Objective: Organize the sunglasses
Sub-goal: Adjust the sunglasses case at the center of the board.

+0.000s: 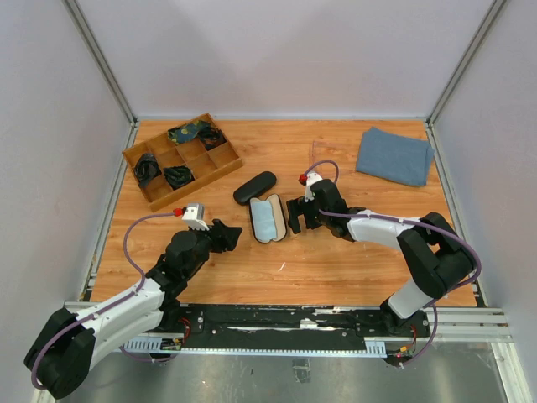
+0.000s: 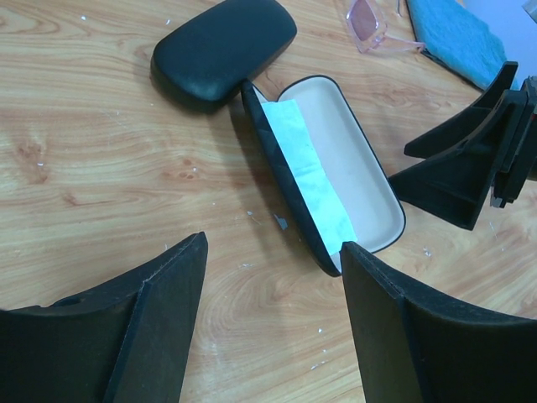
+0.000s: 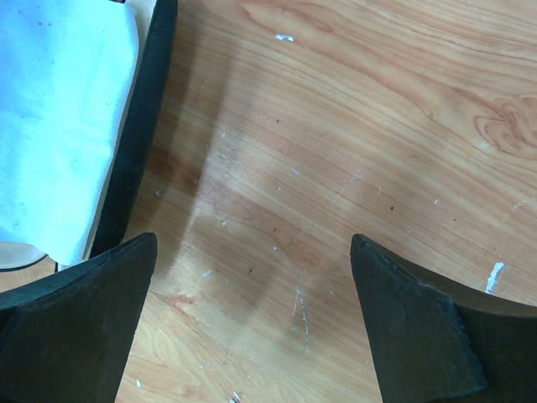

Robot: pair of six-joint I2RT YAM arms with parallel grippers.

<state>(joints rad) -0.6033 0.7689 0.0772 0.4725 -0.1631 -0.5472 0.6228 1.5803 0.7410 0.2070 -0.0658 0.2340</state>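
Note:
One pair of sunglasses (image 2: 367, 20), with a translucent pinkish frame, lies on the table at the top edge of the left wrist view, beyond the cases. An open black case (image 1: 268, 219) (image 2: 352, 180) lies mid-table with a light blue cloth (image 2: 310, 172) (image 3: 54, 126) inside it. A closed black case (image 1: 254, 186) (image 2: 222, 50) touches its far end. My left gripper (image 1: 227, 237) (image 2: 273, 241) is open and empty, low over bare wood just left of the open case. My right gripper (image 1: 296, 215) (image 3: 253, 238) is open and empty, close to the case's right side.
A wooden divider tray (image 1: 220, 168) at the back left holds dark items in several compartments. A folded blue towel (image 1: 394, 155) (image 2: 453, 34) lies at the back right. Grey walls and metal rails enclose the table.

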